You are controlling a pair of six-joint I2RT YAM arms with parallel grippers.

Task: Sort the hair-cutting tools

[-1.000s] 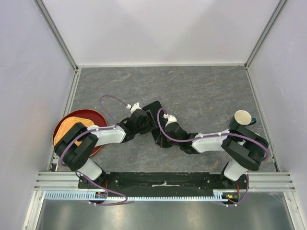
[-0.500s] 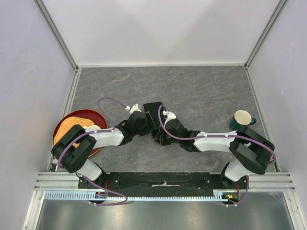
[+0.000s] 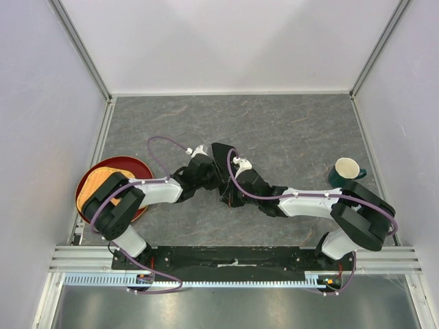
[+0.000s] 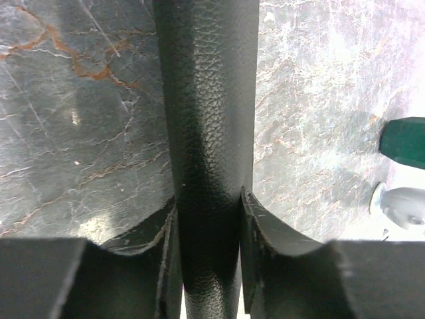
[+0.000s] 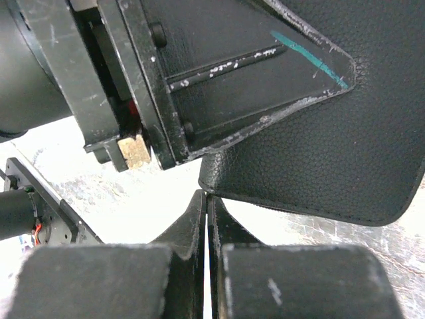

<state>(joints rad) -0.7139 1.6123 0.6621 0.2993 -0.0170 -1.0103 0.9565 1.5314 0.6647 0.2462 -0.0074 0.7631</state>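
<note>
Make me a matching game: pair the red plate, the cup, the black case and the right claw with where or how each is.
Things:
1 red plate
2 cup
3 black case
4 right claw

Place or state:
A pinched in the left claw
B shut tight
C left side of the table
D right side of the table

Pairs: 1-C; 2-D; 3-A; 4-B

bright even light, soft shadows; wrist views blur up close.
</note>
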